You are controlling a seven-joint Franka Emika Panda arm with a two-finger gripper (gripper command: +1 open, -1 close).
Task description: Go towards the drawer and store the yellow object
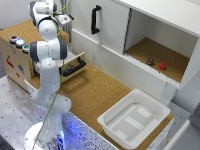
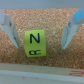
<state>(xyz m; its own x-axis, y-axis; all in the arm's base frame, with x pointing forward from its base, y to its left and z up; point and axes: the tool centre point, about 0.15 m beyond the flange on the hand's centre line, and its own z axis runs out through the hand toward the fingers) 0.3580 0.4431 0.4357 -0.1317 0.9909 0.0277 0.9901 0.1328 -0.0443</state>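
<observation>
One yellow block [image 2: 35, 43] lies on cork between pincer [image 2: 41, 31] fingers, spread apart, not touching it. Drawer [image 1: 73, 65] pulled open beside arm. Risk: off-centre closing could nudge or twist block. Wrist view shows block with letters; exterior view hides it behind arm, shows drawer instead.

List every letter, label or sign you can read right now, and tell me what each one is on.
"N": on the yellow block lying on the cork surface between the fingers of the open pincer, wrist view.
"R": on the same block, lower face, turned sideways.
Red and blue markings on the plywood box unit in the exterior view: too small and blurred to read.
Nothing else legible.
</observation>
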